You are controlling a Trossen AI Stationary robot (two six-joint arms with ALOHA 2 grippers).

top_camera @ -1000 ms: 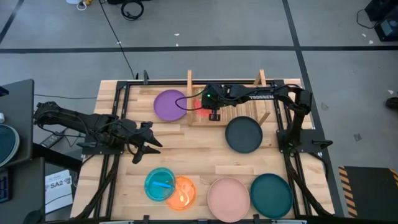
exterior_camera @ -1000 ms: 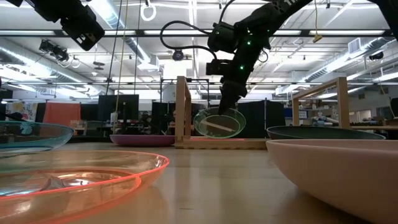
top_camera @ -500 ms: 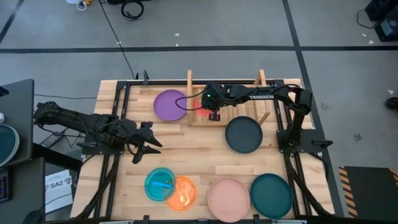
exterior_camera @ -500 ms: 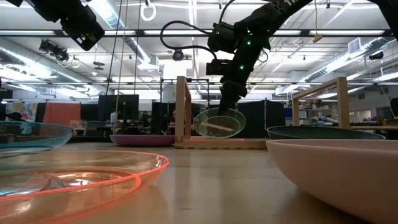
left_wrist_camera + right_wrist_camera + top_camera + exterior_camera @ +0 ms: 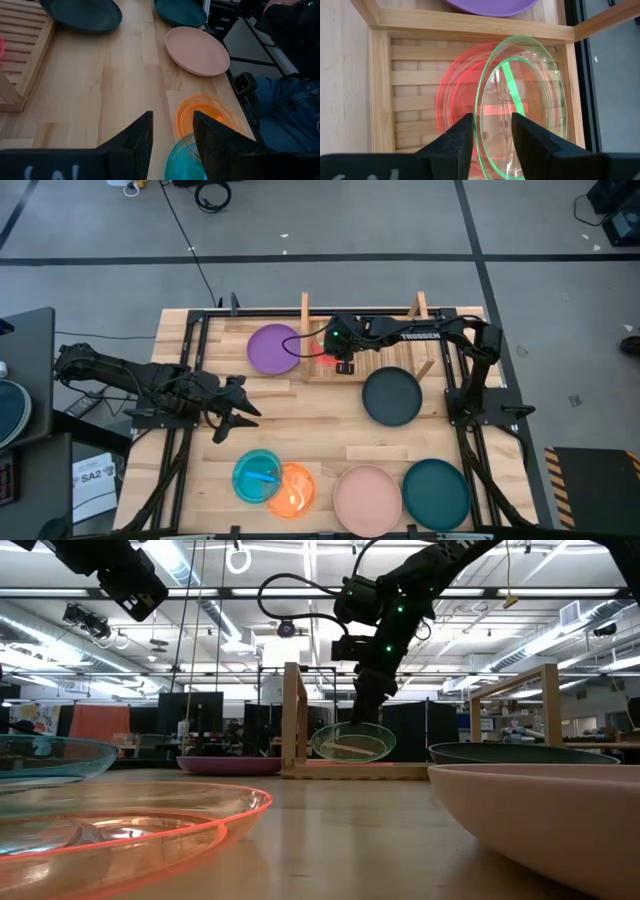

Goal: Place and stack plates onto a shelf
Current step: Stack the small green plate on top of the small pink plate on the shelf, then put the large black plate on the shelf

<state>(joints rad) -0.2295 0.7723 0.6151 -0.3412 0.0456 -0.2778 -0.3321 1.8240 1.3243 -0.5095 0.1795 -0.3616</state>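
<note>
Right claw (image 5: 343, 366) over shelf (image 5: 380, 365) at upper centre of high view, fingers parted narrowly astride rim of green plate (image 5: 520, 107), not clearly clamping. Green plate tilted, lower edge down on red plate (image 5: 457, 107), which lies on shelf slats. Risk: on release, could slide off-centre or stay leaning instead of nesting flat. Risk also of catching rim when lifting away, dragging both small plates. Purple plate (image 5: 274, 348) just beside shelf, upper centre-left; black plate (image 5: 392, 397) close too, easy to bump w/ arm. Left claw (image 5: 240, 410) part open, empty, waiting at left over worktop (image 5: 310, 430).
</note>
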